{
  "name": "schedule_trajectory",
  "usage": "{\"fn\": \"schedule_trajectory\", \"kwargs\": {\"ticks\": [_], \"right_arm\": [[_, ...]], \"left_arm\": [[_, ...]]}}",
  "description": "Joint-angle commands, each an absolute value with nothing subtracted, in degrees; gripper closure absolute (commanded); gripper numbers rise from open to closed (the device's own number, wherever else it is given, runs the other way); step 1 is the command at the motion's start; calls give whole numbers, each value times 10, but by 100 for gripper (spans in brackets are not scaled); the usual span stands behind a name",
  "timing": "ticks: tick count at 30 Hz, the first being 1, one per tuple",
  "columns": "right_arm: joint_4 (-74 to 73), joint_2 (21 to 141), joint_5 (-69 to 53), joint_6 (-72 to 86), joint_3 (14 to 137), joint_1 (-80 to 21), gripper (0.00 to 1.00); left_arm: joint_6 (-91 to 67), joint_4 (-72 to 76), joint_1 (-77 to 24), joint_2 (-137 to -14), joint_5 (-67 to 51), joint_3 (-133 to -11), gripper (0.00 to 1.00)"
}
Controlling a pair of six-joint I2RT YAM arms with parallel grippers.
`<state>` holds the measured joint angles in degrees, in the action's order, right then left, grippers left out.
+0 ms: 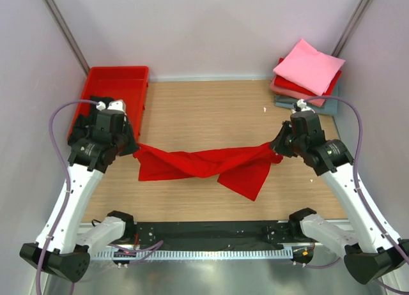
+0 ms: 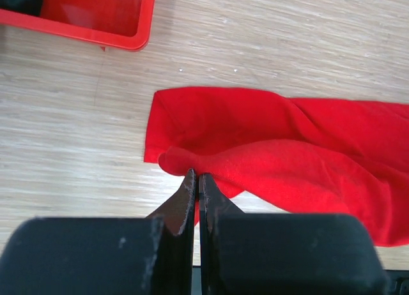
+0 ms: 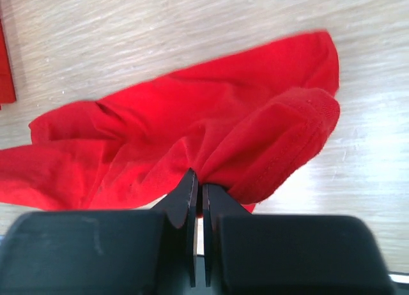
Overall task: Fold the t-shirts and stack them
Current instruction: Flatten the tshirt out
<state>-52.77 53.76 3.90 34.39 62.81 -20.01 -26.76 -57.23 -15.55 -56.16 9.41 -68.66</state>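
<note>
A bright red t-shirt point(image 1: 204, 165) hangs stretched and twisted between my two grippers, low over the middle of the wooden table. My left gripper point(image 1: 132, 148) is shut on its left end; in the left wrist view the gripper point(image 2: 196, 177) pinches a fold of the red cloth point(image 2: 281, 154). My right gripper point(image 1: 278, 148) is shut on its right end; in the right wrist view the gripper point(image 3: 199, 177) pinches a bunched hem of the shirt point(image 3: 192, 135). A stack of folded t-shirts point(image 1: 308, 73), pink on top, lies at the far right corner.
A red plastic tray point(image 1: 115, 84) stands at the far left; its corner shows in the left wrist view point(image 2: 96, 20), with something black inside at the edge. Grey walls close in on both sides. A black strip runs along the table's near edge point(image 1: 211, 231).
</note>
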Motion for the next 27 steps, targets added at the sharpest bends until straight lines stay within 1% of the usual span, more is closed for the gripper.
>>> {"fn": "schedule_trajectory", "kwargs": {"ticks": [1, 2, 3, 4, 5, 6, 8, 12, 13, 15, 16, 17, 19, 20, 21, 22, 24, 27], "right_arm": [[-488, 593, 55, 309, 679, -192, 92], [-472, 656, 55, 298, 685, -186, 60], [-456, 700, 48, 293, 691, -165, 31], [-427, 741, 36, 287, 704, -153, 6], [-424, 783, 26, 283, 716, -137, 0], [-423, 866, 12, 280, 729, -125, 0], [-411, 900, 8, 273, 746, -115, 0], [-375, 812, 10, 285, 677, -116, 0], [-378, 761, 16, 285, 650, -117, 1], [-379, 708, 11, 282, 604, -117, 4], [-377, 667, 8, 284, 588, -118, 6], [-375, 646, -22, 288, 571, -119, 10], [-367, 624, -51, 294, 526, -123, 15], [-362, 612, -69, 300, 511, -125, 22], [-358, 610, -69, 301, 485, -132, 25], [-352, 610, -69, 301, 475, -134, 31], [-338, 618, -63, 301, 445, -134, 36], [-320, 638, -72, 301, 419, -137, 38]], "left_arm": [[-254, -545, -150, -617, 96, -702, 100], [-255, -541, -150, -640, 93, -702, 100], [-259, -535, -149, -662, 90, -702, 100], [-261, -530, -146, -690, 84, -704, 100], [-262, -527, -143, -733, 85, -706, 100], [-264, -526, -139, -757, 84, -707, 100], [-265, -533, -123, -797, 67, -706, 100], [-256, -508, -119, -774, 85, -666, 100], [-256, -498, -118, -769, 87, -661, 100], [-255, -494, -118, -764, 88, -654, 100], [-255, -494, -118, -766, 87, -654, 100], [-255, -495, -119, -766, 85, -655, 100], [-256, -498, -118, -767, 88, -655, 100], [-256, -497, -118, -765, 89, -654, 100], [-256, -497, -118, -761, 91, -651, 100], [-257, -494, -118, -758, 92, -650, 100], [-258, -491, -118, -753, 96, -645, 100], [-258, -490, -118, -751, 98, -642, 100]]}}
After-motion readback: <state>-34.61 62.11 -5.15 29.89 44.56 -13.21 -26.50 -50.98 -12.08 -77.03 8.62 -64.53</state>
